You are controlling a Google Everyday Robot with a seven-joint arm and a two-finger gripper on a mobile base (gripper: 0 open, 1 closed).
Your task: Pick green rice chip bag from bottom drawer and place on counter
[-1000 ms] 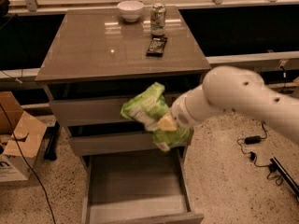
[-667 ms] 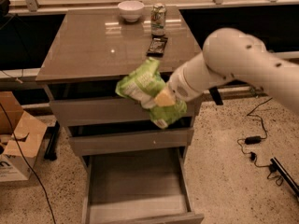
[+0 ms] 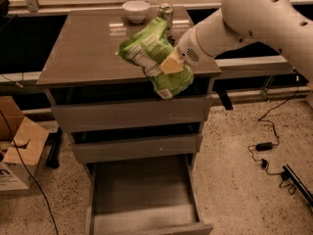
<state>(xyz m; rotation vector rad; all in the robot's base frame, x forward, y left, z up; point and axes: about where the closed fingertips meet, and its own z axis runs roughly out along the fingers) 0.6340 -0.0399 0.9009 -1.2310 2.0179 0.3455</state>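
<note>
The green rice chip bag (image 3: 155,61) is lime green with white label patches. It hangs in the air above the right front part of the counter (image 3: 88,53). My gripper (image 3: 171,63) is shut on the bag's middle, and the white arm reaches in from the upper right. The bottom drawer (image 3: 142,199) is pulled open below, and its grey interior shows nothing inside. The two shallower drawers above it are closed.
A white bowl (image 3: 136,10) and a drink can (image 3: 166,14) stand at the back of the counter. A cardboard box (image 3: 17,151) sits on the floor at the left. Cables and a power brick (image 3: 264,146) lie on the floor at the right.
My gripper has lifted the green bag from in front of the upper drawers up, to above the counter's front edge.
</note>
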